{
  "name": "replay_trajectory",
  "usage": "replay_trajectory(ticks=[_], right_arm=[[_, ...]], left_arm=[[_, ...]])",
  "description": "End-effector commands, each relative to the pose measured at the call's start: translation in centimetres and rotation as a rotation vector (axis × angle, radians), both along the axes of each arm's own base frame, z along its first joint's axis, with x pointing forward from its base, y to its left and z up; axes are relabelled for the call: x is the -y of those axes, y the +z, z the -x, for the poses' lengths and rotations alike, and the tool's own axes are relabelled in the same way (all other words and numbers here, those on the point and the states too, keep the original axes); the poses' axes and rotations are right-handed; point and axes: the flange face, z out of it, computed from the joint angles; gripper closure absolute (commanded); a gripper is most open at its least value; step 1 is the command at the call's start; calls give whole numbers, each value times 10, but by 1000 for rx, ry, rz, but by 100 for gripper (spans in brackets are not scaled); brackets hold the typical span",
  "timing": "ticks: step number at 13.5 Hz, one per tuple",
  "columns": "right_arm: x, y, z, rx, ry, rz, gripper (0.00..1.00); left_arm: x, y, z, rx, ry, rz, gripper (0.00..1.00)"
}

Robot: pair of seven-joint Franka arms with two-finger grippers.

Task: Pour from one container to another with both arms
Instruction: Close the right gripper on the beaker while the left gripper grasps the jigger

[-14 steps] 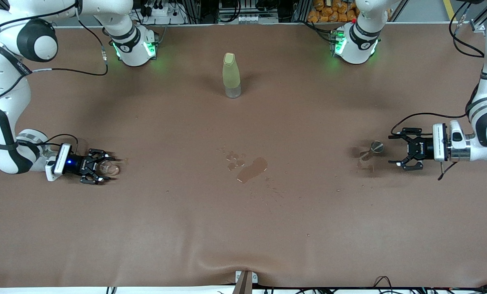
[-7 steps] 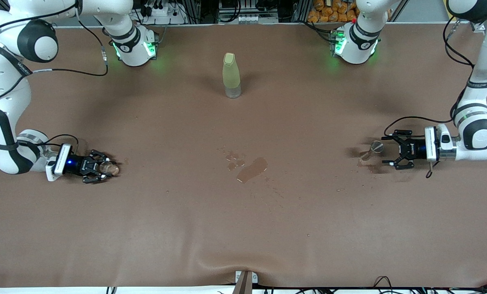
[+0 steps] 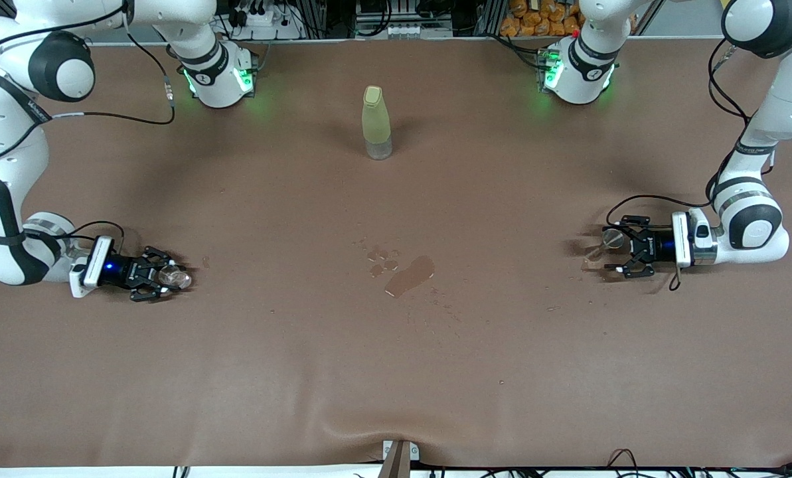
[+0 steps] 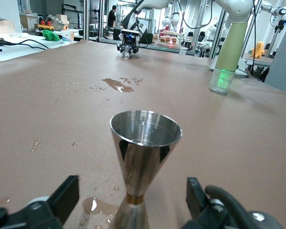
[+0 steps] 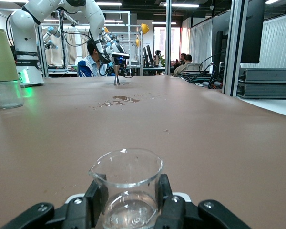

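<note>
In the right tool [image 5: 128,198], cup [image 5: 127,183] stands upright.

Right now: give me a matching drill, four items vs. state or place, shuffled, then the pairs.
1. glass cup
2. steel jigger
3. yellow-green bottle
4. spilled puddle

A. mid-table, nearer the front camera than the bottle
B. upright between the open left gripper fingers, ungripped
C. clamped in the shut right gripper
D. upright, between the two arm bases

Pairs: 1-C, 2-B, 3-D, 4-A
</note>
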Motion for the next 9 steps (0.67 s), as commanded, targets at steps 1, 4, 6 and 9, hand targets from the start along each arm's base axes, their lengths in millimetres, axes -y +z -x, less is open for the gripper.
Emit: replay_trajectory(ticks=[1,4,6,9], right_arm=[[-27,33,-26,-27,18,-13,100],[-62,64,-56,-73,36,-51,100],[-88,90,-70,-110,56,-48,100],[-119,115,-82,-160,76,-45,100]], left_arm=[[3,5,-4,25,17,26,18],[6,5,-4,27,18,31,33],[7,1,-3,21,23,38,41],[6,1,-4,21,24,38,58]])
